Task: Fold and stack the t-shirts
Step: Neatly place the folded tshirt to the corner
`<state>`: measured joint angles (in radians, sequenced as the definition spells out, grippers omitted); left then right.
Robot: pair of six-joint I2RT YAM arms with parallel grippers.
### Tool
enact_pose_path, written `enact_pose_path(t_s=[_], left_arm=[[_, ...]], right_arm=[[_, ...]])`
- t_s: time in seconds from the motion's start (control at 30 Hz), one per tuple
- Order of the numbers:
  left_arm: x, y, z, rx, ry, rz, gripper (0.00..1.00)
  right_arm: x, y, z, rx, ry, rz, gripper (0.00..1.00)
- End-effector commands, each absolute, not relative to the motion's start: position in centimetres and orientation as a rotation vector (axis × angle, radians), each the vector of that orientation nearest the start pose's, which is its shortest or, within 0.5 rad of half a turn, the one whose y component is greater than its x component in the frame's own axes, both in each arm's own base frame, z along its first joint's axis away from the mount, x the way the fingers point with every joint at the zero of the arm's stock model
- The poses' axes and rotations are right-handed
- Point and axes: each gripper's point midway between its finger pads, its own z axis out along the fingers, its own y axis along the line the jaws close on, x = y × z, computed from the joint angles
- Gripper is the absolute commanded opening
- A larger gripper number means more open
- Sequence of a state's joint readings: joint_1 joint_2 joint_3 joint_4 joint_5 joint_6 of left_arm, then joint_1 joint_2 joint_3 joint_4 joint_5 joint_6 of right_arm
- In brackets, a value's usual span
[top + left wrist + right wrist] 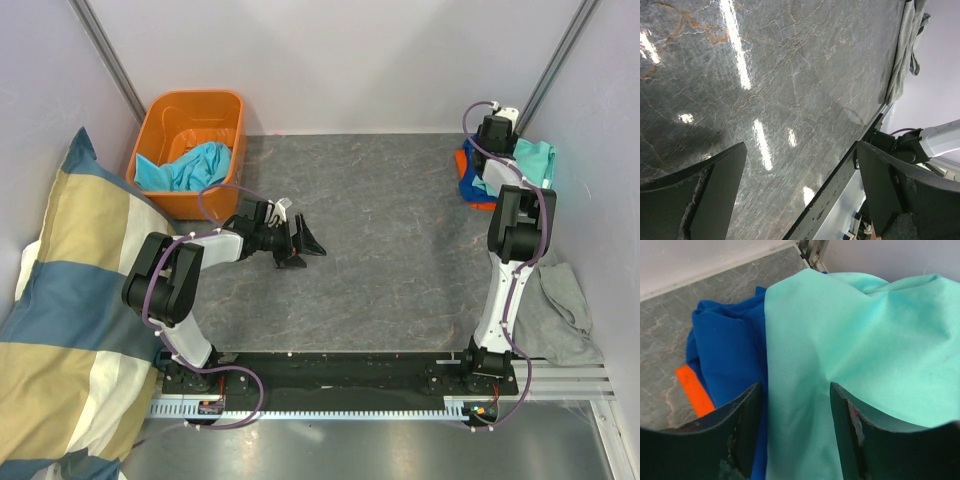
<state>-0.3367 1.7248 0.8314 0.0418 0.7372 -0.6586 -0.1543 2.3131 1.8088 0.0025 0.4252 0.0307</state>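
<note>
The left arm's fingers are spread wide and hang tilted above the bare grey tabletop, left of its middle, with nothing held between them. The right arm is stretched to the far right corner, where the folded t-shirts are stacked: an orange t-shirt at the bottom, a royal blue t-shirt on it, and a mint-teal t-shirt on top. The right arm's fingers are parted over the near left part of the mint-teal t-shirt, whose cloth is seen flat in the gap between them and is not pinched. More turquoise t-shirts are heaped in an orange bin at the far left corner. A striped pillow is seen left of the tabletop, and a grey cloth is draped at the near right edge.
</note>
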Motion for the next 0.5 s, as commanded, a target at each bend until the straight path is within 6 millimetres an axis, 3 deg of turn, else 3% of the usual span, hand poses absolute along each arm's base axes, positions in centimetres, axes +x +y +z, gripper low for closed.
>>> enact_pose_path(t_s=[0.0,0.47], left_arm=[[30.2,-25.3,7.0,-0.032,2.521,-1.367,1.0],[30.4,-25.4,6.4,-0.04,2.536,-1.367,1.0]], right_arm=[[61.4,-16.7,13.8,0.458,1.914,-0.506,0.67],[61.8,-18.2,13.8,0.538,1.873,-0.581,0.7]])
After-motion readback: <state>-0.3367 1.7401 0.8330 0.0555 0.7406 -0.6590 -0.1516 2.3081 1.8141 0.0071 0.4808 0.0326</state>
